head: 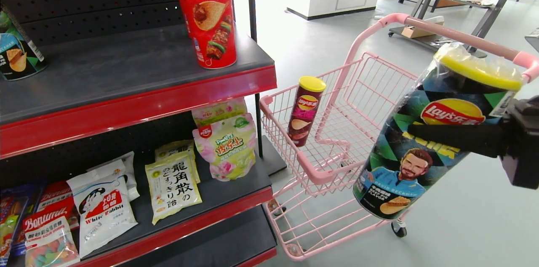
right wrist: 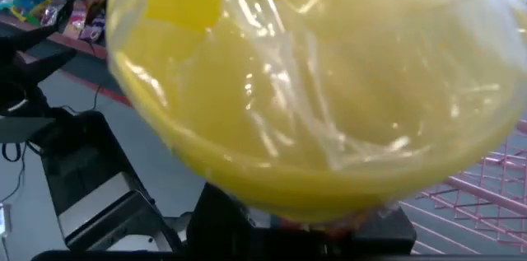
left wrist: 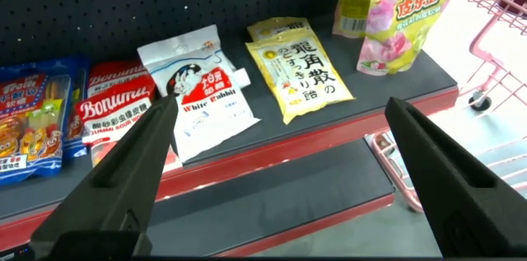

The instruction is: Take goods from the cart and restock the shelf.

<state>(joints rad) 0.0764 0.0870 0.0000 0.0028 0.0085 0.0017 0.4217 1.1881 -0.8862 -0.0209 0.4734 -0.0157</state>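
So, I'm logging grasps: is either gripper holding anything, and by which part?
The right gripper holds the large chips can across its upper body, just below the yellow lid. The left gripper is open, holding nothing.

The head camera looked forward and down from above, taking in the shelf on the robot's left and the pink cart on its right, with the chip can held close to the lens. The left wrist camera, set low and near, faced the lower shelf board between the spread fingers of the left gripper. Its white bag and yellow bag also lay in the head view. The right wrist camera sat hard against the can's yellow lid, with cart wire at the frame's edge, a piece of the scene all three views shared.
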